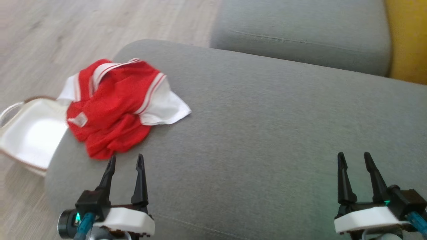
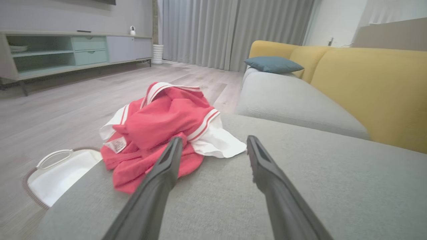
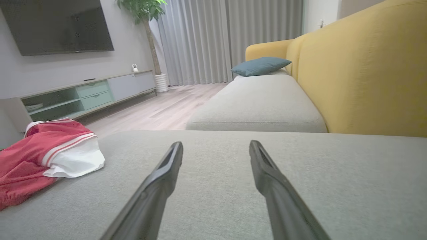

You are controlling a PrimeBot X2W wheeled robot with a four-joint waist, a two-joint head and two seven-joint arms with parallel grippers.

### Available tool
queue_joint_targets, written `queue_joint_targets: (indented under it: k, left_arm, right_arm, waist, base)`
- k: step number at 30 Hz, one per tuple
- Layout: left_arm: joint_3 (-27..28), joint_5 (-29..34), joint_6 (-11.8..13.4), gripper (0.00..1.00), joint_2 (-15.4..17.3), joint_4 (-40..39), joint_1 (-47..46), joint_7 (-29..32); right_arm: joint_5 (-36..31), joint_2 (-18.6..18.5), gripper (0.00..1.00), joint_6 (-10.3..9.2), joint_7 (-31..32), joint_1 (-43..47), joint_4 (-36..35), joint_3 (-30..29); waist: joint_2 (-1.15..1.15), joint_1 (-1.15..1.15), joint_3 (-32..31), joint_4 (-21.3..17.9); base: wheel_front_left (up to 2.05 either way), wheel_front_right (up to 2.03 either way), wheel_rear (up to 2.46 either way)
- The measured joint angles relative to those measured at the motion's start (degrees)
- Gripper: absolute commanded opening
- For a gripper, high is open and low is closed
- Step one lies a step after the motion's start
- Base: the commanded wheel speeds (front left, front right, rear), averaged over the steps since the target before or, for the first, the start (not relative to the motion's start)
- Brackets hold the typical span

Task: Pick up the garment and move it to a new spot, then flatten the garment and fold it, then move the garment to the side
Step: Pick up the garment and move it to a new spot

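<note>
Grey fabric sofa seat (image 1: 267,133) carries one thing: a red-and-white mesh garment (image 1: 113,106), crumpled in a heap right at the seat's left edge.
</note>
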Motion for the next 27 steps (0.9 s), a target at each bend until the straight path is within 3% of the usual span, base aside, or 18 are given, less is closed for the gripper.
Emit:
queue_joint_targets:
  k: [14, 24, 27]
  left_arm:
    - [1.7, 0.0, -1.0, 1.0, 0.0, 0.6, -0.1, 0.0]
    - [4.6, 0.5, -1.6, 1.0, -0.1, 1.0, -1.7, 0.0]
    - [6.3, 0.9, -3.1, 1.0, -0.1, 1.1, -4.9, 0.0]
  right_arm:
    - [1.2, 0.0, 1.0, 0.0, 0.0, 0.0, 0.1, 2.3]
    - [0.9, 0.0, 1.0, 0.0, 0.0, 0.0, -0.1, 1.9]
    - [-0.8, 0.0, 1.0, 0.0, 0.0, -0.4, -0.7, 0.4]
  waist:
    - [0.0, 0.0, 0.2, 7.5]
    - [0.0, 0.0, 1.8, 7.9]
    - [0.0, 0.0, 3.8, 7.6]
  base:
    - [0.0, 0.0, 0.0]
    - [0.0, 0.0, 0.0]
    - [0.0, 0.0, 0.0]
